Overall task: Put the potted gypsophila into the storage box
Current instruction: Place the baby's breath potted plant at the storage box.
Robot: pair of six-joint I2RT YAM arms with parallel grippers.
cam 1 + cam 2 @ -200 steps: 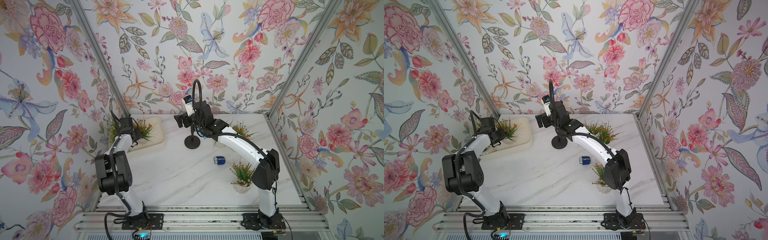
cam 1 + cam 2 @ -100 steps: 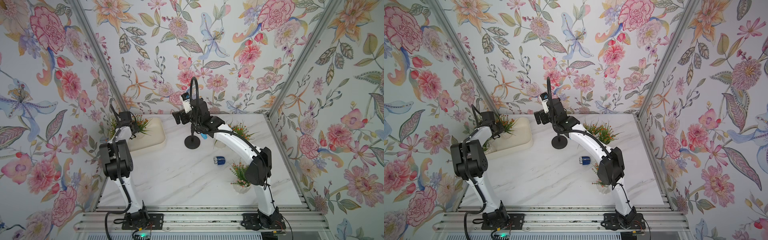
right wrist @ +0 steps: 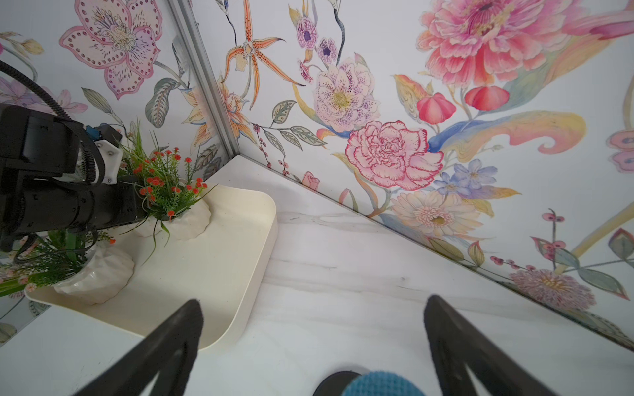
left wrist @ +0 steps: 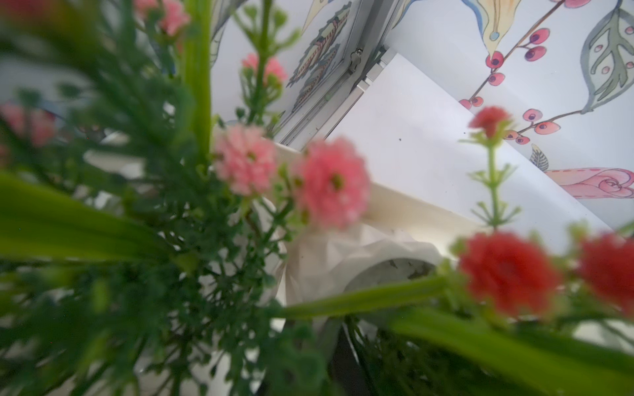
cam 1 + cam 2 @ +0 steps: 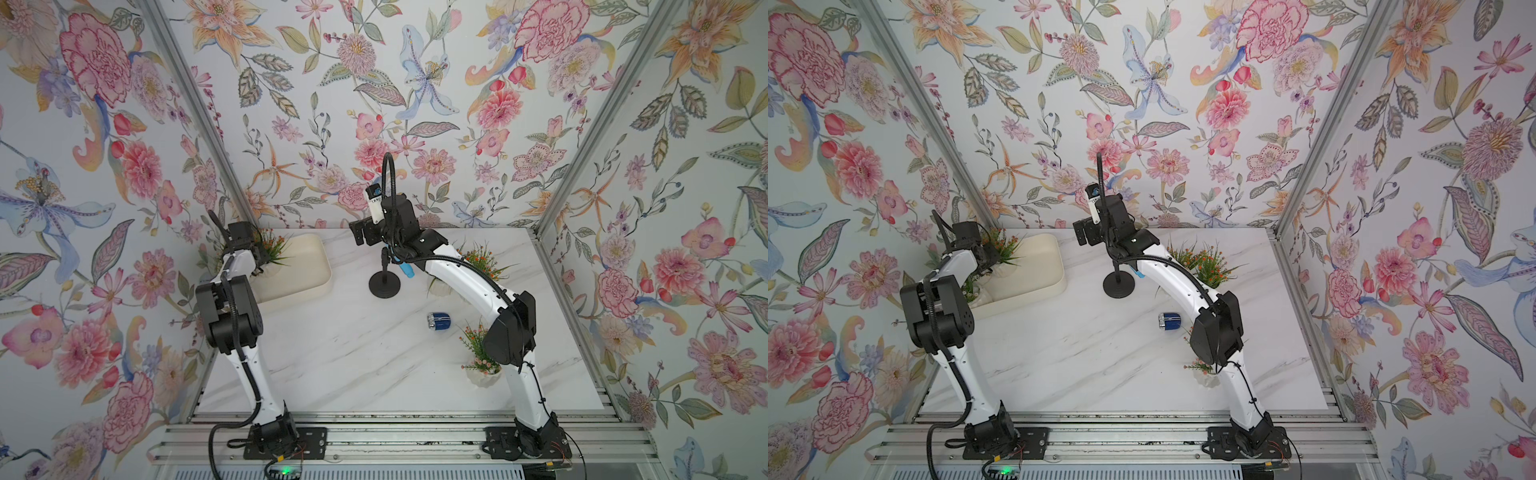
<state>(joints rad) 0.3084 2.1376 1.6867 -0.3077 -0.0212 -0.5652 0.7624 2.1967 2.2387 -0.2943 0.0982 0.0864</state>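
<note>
My left gripper [image 3: 145, 211] is at a potted gypsophila [image 3: 171, 192] tucked into the storage box [image 3: 264, 240] corner, which leaves room for more. Foliage hides my jaws, so I can't tell grip. Right gripper [image 3: 314, 305] spread wide, empty, parked clear.

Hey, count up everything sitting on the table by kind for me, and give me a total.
Storage box: 1
Potted plants: 6 that I can make out, 3 in the box and 3 loose on the table; the right arm may hide more
Black stand: 1
Small blue cylinder: 1
Total: 9 in sight
</note>
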